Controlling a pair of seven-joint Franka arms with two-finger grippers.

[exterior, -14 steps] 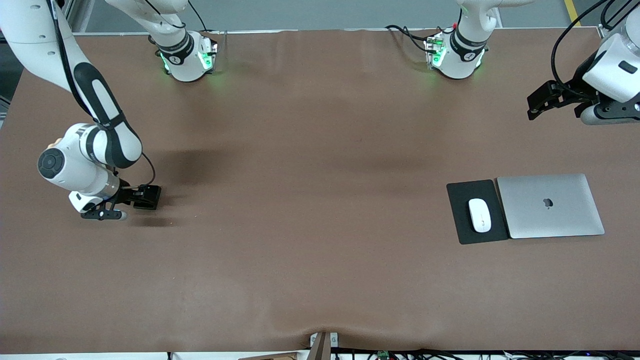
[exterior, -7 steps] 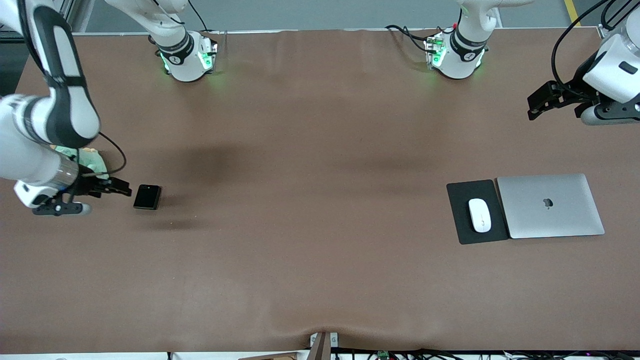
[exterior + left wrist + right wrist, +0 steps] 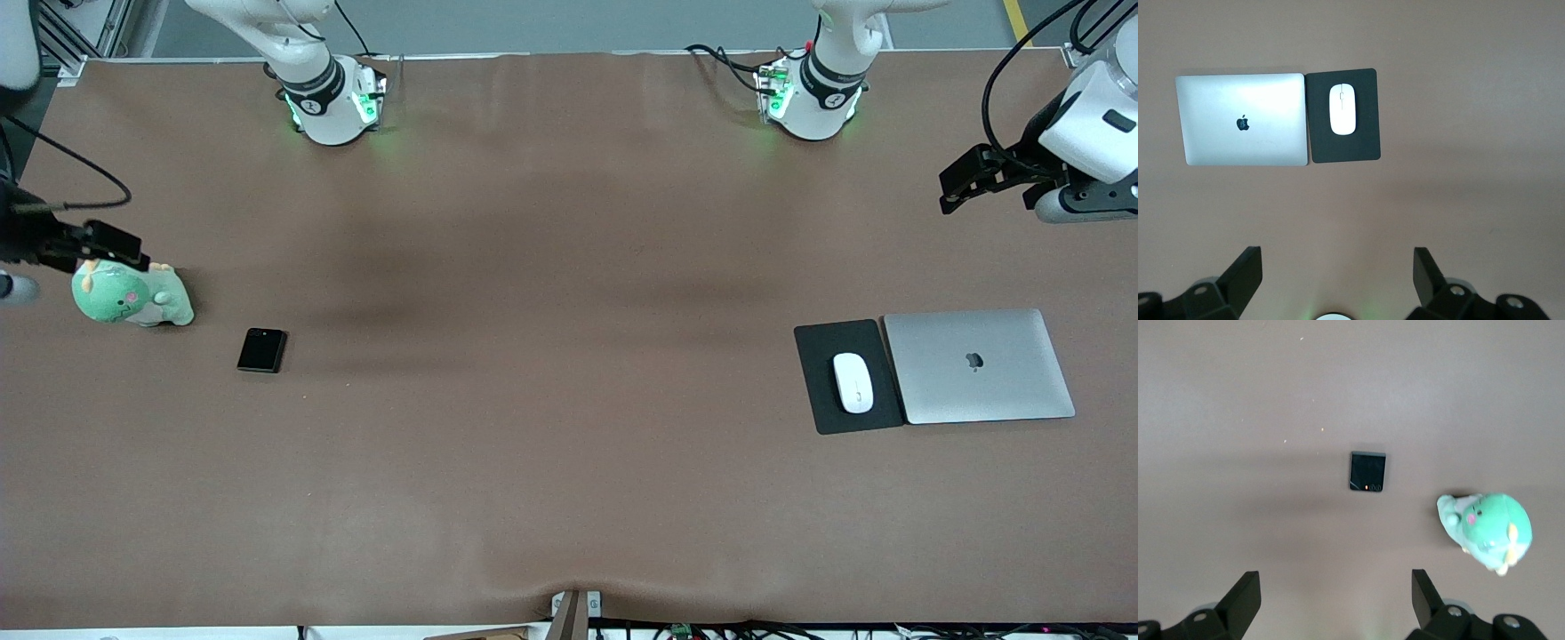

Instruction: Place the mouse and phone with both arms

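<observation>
The white mouse [image 3: 852, 382] [image 3: 1342, 109] lies on a black mouse pad [image 3: 813, 356] [image 3: 1319, 137] toward the left arm's end of the table. The black phone [image 3: 261, 349] [image 3: 1367, 471] lies flat on the brown table toward the right arm's end, with nothing touching it. My right gripper [image 3: 102, 242] [image 3: 1336, 593] hangs open and empty above the green plush toy, well clear of the phone. My left gripper [image 3: 960, 185] [image 3: 1338, 273] is raised over the table at the left arm's end, open and empty, apart from the mouse.
A green plush toy [image 3: 129, 300] [image 3: 1488, 530] sits beside the phone, closer to the right arm's end. A closed silver laptop [image 3: 978, 364] [image 3: 1241, 120] lies against the mouse pad. The brown table cover [image 3: 551, 400] is bare between the two groups.
My right arm has drawn back from the phone and risen toward its end of the table, uncovering the plush toy. The phone stays where it lay. The left arm has not moved.
</observation>
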